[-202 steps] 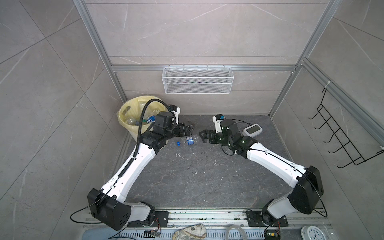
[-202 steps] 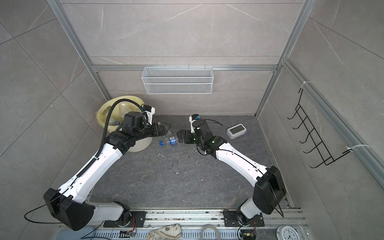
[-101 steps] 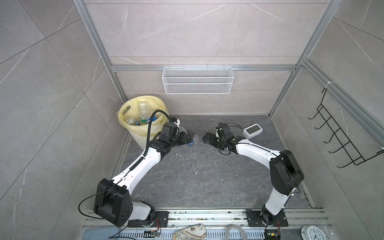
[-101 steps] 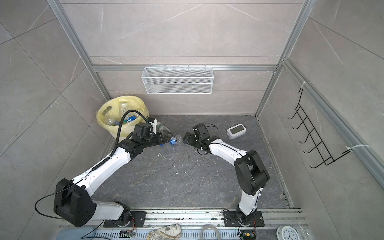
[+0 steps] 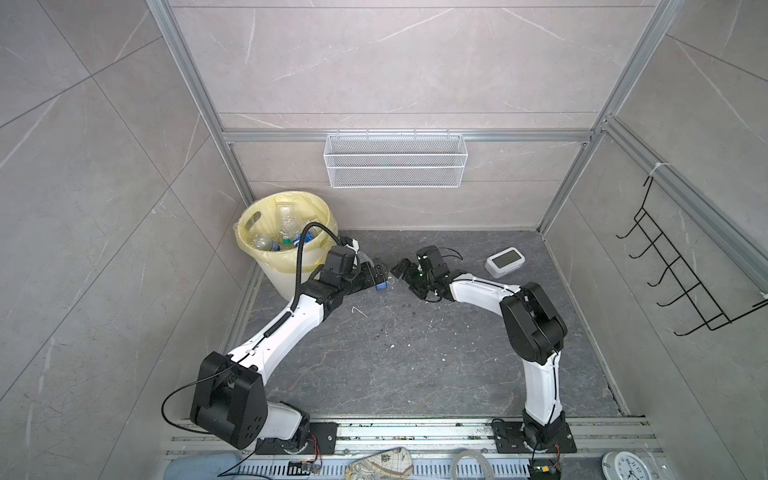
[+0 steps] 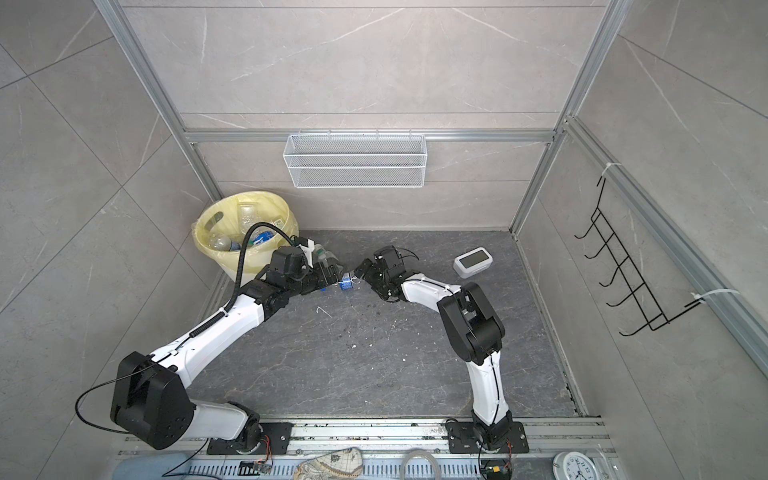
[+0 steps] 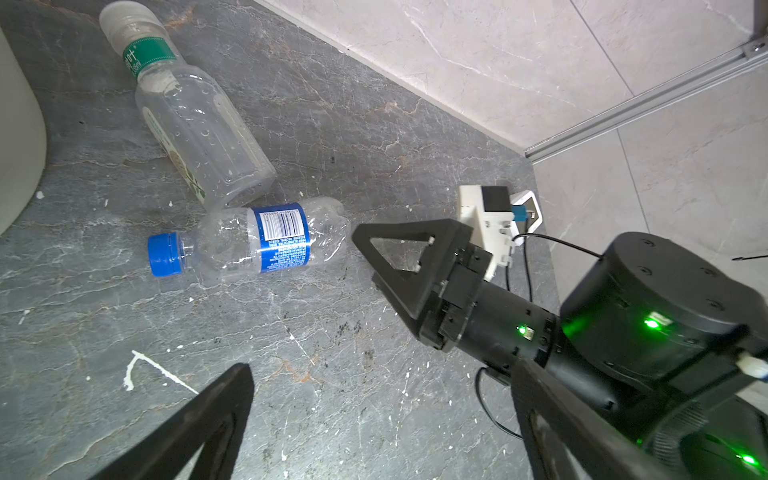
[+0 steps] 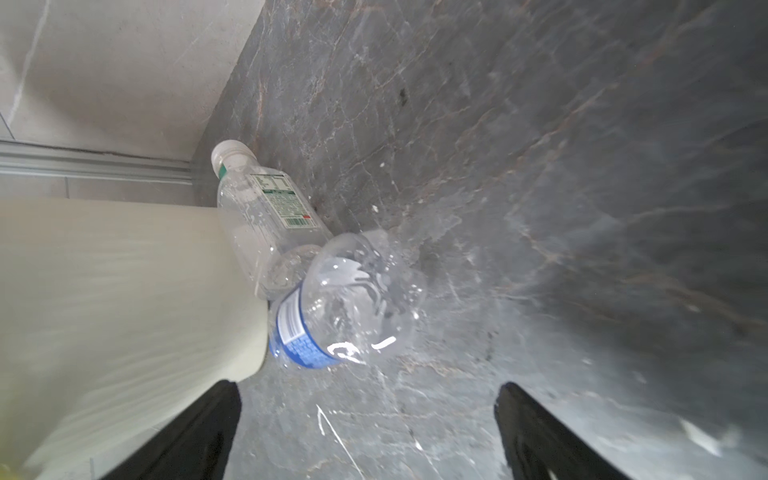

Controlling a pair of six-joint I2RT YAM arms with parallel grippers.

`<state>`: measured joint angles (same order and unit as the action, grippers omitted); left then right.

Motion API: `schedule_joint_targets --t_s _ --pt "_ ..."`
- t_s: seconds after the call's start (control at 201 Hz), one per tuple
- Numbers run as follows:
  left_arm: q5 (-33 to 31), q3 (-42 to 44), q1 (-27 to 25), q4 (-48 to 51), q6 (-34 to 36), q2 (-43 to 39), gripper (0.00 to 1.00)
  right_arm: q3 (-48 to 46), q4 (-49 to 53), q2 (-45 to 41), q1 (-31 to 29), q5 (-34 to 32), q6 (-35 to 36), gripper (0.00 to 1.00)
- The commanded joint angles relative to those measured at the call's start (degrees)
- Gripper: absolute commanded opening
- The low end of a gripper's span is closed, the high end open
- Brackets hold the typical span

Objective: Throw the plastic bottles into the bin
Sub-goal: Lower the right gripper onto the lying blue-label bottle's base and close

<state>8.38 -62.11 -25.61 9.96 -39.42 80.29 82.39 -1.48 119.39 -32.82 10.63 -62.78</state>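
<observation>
— Nearly done? Several bottles (image 5: 266, 242) inside the bin (image 5: 278, 274).
— Not quite: green-labelled bottle (image 7: 195, 129) and blue-capped bottle (image 7: 249, 245) on the floor (image 5: 415, 353) beside it; left gripper (image 5: 379, 275) and right gripper (image 5: 405, 276) close by, wide open, empty.

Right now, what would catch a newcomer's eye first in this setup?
Two clear bottles lie close together on the dark floor beside the bin: a blue-label bottle and a green-band bottle. The left arm and right arm aim open jaws at them from either side. The yellow-lined bin, back left corner, already holds several more.
</observation>
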Motion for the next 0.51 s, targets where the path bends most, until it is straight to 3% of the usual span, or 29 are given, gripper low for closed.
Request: schedule_joint_targets --t_s 0.0,0.503 --pt "2.2 0.6 1.2 -3.3 -2.5 0.4 1.00 3.0 -2.6 2.9 -1.0 0.5 -5.1 0.99" --pt "2.6 1.2 4.5 -3.6 -3.7 -1.5 1.00 8.1 -4.9 10.9 -3.0 -2.5 -15.7 0.99"
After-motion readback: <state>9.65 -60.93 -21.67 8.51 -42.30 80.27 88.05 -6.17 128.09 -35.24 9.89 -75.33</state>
